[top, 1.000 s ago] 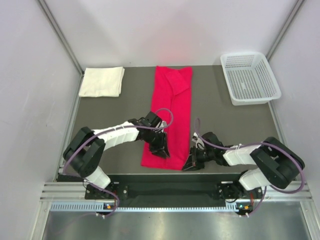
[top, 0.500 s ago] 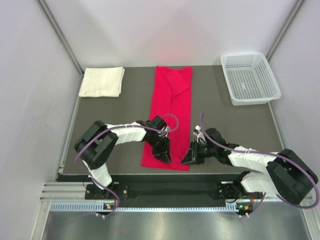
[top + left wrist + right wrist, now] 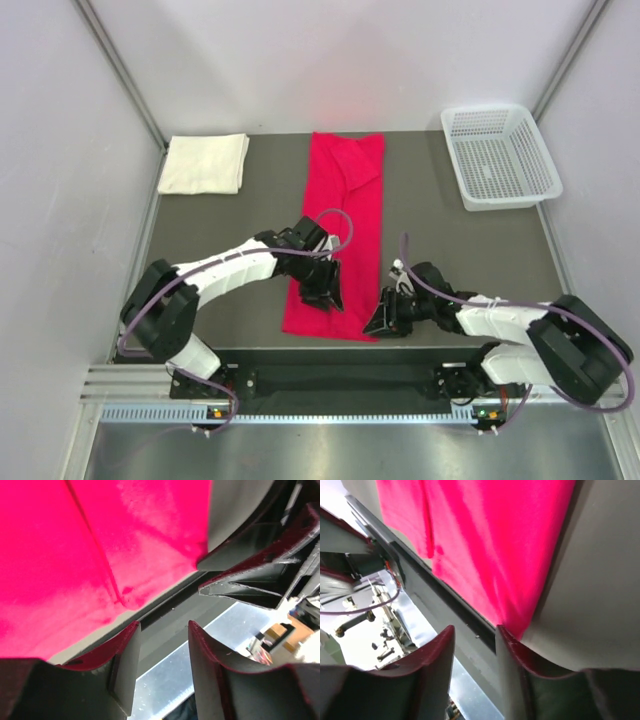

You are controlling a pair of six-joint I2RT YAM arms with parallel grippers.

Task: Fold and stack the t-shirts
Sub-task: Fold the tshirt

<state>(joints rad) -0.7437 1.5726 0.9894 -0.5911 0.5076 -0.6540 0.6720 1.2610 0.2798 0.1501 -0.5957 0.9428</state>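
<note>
While the cream-white t-shirt (image 3: 205, 163) lies folded at the far left corner, the narrowly parted, empty left gripper (image 3: 325, 298) hangs over the near-edge hem of the red t-shirt (image 3: 350, 210), a long strip awaiting cross folds and stacking, the right gripper (image 3: 379, 323) likewise.

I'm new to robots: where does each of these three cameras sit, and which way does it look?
Top external: above and behind, looking down on the table; both arms show.
Left wrist: on the arm, facing the red t-shirt's near edge past the left hand.
Right wrist: same edge, past the right hand.
All three share the red t-shirt.
</note>
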